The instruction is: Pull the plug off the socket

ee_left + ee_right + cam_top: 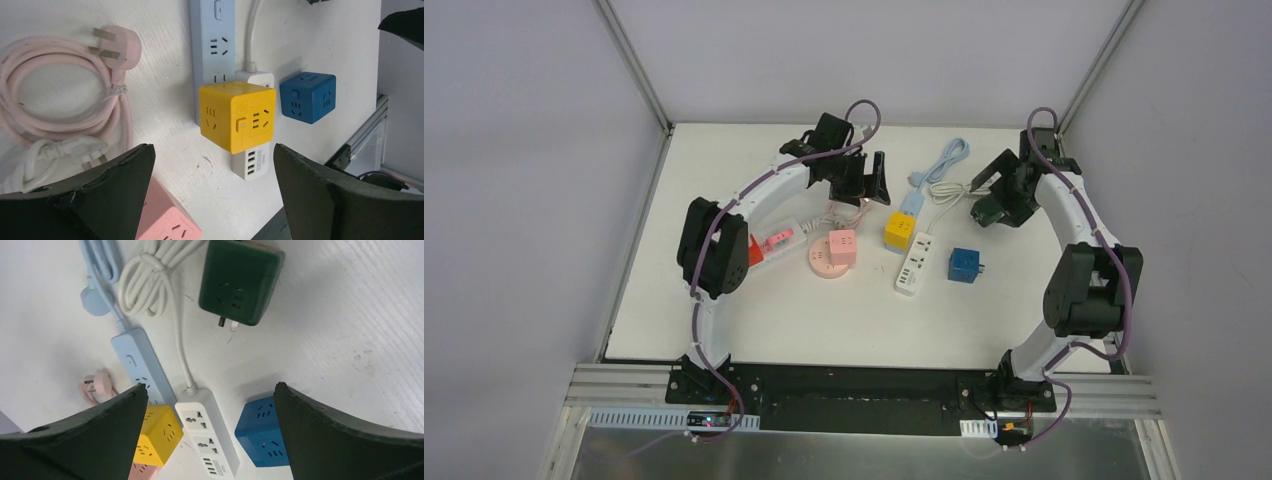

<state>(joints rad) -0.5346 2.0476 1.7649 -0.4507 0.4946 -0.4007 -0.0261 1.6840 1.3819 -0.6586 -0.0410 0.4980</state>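
The left pincer [212, 150] is held wide apart, nothing gripped, above the yellow cube socket [237, 117], which is seated over the end of the light-blue power strip [215, 40]. The right pincer [210, 386] is likewise spread. Beyond it, the green cube plug [240, 280] is seen lying on the counter [350, 315], prongs bare, apart from the white power strip [207, 432].

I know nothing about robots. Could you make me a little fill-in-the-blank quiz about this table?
On the light-blue power strip sits a cube adapter coloured ___. The white power strip lies between it and a loose cube coloured ___. The left gripper and the right gripper both stand ___, holding nothing.
Missing words: yellow; blue; open.
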